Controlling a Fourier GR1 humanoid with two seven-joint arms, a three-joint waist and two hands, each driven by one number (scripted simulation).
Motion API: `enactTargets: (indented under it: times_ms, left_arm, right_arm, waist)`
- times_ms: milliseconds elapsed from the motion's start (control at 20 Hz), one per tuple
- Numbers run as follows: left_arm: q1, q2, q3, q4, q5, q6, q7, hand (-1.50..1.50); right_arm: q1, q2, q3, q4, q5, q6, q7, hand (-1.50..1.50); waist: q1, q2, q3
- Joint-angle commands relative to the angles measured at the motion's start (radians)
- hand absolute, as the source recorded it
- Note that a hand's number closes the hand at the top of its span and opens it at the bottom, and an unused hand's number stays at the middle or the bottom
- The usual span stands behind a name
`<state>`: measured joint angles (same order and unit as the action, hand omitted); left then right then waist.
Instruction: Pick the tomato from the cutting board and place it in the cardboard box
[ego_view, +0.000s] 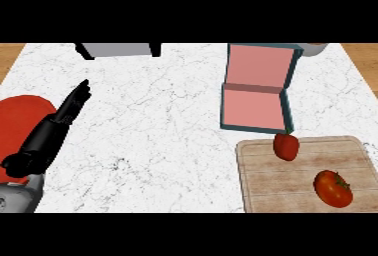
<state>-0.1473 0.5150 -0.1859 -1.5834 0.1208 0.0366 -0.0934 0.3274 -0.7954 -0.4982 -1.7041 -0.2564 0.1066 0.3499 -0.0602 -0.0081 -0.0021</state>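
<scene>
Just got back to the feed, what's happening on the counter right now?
Nothing is held yet. A tomato and a red bell pepper sit on the cutting board: the tomato towards its lower right, the pepper at its top edge, just below the open box. The left hand rests open at the left, fingers straight. The right hand is out of view.

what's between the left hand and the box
Nothing: in the head view only bare marble counter lies between the left hand and the box.
</scene>
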Motion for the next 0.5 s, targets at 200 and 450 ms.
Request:
enactTargets:
  times_ms: [200,450]
  left_arm:
    - [-0.063,-0.001,0.020,0.042,0.016,-0.067,0.001,0.00]
    - [-0.089,-0.063,-0.037,0.021,-0.020,-0.043,0.040,0.00]
  right_arm:
    - [0.107,-0.143,0.003,-0.079,-0.019,0.258,0.095,-1.50]
    - [0.016,-0.271,0.102,-0.109,-0.100,0.379,0.284,-1.50]
  waist:
    - [0.047,0.008,0.001]
    - [0.072,0.013,0.001]
